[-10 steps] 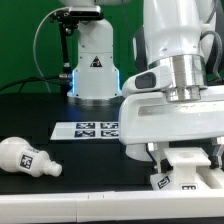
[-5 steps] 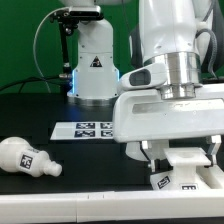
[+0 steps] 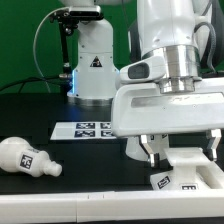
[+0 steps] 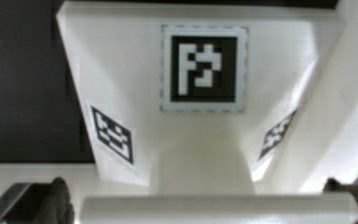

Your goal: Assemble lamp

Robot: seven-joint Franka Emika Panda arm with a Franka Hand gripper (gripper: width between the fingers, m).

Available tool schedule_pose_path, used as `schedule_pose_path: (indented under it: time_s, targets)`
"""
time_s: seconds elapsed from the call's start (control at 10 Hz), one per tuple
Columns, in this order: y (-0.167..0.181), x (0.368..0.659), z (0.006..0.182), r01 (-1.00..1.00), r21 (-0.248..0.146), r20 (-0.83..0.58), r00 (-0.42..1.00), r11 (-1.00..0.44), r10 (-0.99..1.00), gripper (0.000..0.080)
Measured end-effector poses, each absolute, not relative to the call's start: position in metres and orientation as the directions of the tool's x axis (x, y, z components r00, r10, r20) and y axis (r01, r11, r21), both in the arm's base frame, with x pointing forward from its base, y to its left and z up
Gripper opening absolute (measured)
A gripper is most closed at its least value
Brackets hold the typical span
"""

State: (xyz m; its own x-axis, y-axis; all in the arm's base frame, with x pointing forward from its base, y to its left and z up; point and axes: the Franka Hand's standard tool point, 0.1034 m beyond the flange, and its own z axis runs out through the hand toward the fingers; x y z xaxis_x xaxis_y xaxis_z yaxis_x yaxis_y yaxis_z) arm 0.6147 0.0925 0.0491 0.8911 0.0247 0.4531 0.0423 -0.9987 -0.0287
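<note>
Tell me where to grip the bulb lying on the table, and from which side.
Best grip the bulb across its narrower neck, not its round head, whose curve could slip. It lies on its side on the table, so bring the end effector down from above to straddle the neck.

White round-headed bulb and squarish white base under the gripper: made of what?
Round-headed white bulb: probably matte plastic, even dull white, no glassy glare. Squarish white base: same matte, opaque plastic look, crisp edges; its black-and-white square tags lie flat, printed or stuck on, cannot tell which.
</note>
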Motion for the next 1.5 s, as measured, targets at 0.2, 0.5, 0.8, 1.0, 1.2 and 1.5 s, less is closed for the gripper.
schedule_pose_path:
  time_s: [0.2,0.5,0.8,1.0,1.2,1.5]
  targets:
    - [0.086,0.622,0.065,0.035,-0.035,0.453,0.891,-0.999,0.015,0.0699]
    - [0.072,0.621,0.090,0.045,-0.026,0.463,0.886,-0.999,0.028,0.0699]
    - [0.048,0.602,0.108,-0.006,-0.036,0.453,0.891,-0.999,-0.021,0.0699]
    - [0.056,0.600,0.108,-0.020,-0.055,0.437,0.898,-0.998,-0.042,0.0699]
    - [0.056,0.600,0.108,-0.020,-0.055,0.436,0.899,-0.998,-0.042,0.0699]
    - [0.010,0.592,0.111,0.083,0.013,0.397,0.914,-0.996,0.082,0.0699]
